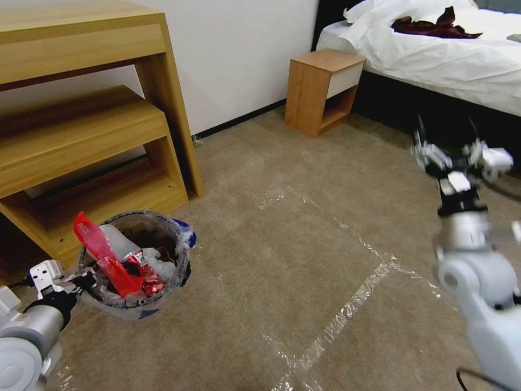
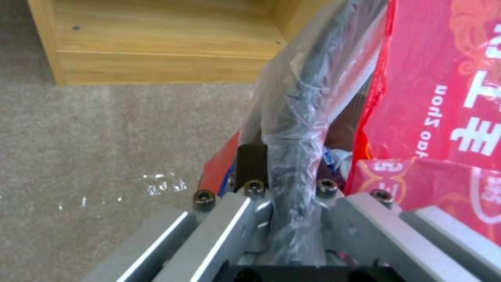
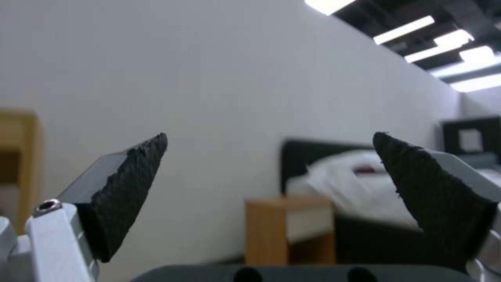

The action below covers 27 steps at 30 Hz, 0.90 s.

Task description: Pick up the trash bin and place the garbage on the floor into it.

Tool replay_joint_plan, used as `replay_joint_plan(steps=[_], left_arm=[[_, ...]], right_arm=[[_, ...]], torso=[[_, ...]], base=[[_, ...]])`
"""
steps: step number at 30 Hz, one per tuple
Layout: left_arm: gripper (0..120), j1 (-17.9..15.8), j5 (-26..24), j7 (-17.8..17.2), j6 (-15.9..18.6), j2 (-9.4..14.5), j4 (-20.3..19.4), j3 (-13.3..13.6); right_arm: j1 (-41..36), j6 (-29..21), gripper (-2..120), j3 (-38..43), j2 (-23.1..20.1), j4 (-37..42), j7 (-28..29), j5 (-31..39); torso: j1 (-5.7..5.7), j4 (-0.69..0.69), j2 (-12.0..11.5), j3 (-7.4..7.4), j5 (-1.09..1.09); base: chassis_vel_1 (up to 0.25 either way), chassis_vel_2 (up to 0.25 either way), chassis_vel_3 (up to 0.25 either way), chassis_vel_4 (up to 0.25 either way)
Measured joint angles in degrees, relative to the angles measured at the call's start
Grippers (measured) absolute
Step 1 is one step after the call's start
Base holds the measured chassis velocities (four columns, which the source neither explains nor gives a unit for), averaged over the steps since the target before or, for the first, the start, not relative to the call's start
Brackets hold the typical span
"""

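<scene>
Two grippers: I see both.
Left gripper (image 2: 292, 203): clamped on small round grey trash bin (image 1: 135, 260) rim.
Right gripper (image 1: 461, 155): fingers wide, raised well right of bin.

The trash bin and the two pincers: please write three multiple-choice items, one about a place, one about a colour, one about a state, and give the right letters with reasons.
1. Where does the trash bin stand?
A. on the bed
B. on the carpet beside the wooden shelf unit
C. inside the bedside table

2. What colour is the tall wrapper sticking out of the bin?
A. red
B. green
C. yellow

3. How is the right pincer?
A. shut on a can
B. shut on the bin's rim
C. open, holding nothing

Answers:
1 B: the head view shows it on the carpet by the shelf unit's lower corner.
2 A: it is bright red.
3 C: its fingertips stand wide apart in the air; the left pincer is the one clamped on the bagged rim.
</scene>
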Motion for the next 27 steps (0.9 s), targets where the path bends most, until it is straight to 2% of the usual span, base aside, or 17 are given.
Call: replay_joint_plan(steps=[7, 15, 27], left_arm=[[1, 0.2, 2.5, 0.7, -0.7, -1.4, -0.2, -0.2], [1, 0.9, 4.6, 1.6, -1.5, -2.6, -0.5, 0.0], [1, 0.7, 4.4, 1.6, -1.6, -2.7, -0.3, 0.2]], right_arm=[[-7.3, 1.2, 100, -0.6, 7.0, -0.1, 2.8, -6.1], [-9.6, 1.7, 100, -1.5, 12.2, 0.1, 3.1, -10.7], [-9.7, 0.1, 100, -2.7, 13.5, 0.1, 3.6, -14.3]], torso=[[0.00, 0.02, 0.0, 0.00, -0.01], [0.00, 0.03, 0.0, 0.01, 0.00], [0.00, 0.03, 0.0, 0.00, -0.01]], base=[[0.000, 0.000, 0.000, 0.000], [0.000, 0.000, 0.000, 0.000], [0.000, 0.000, 0.000, 0.000]])
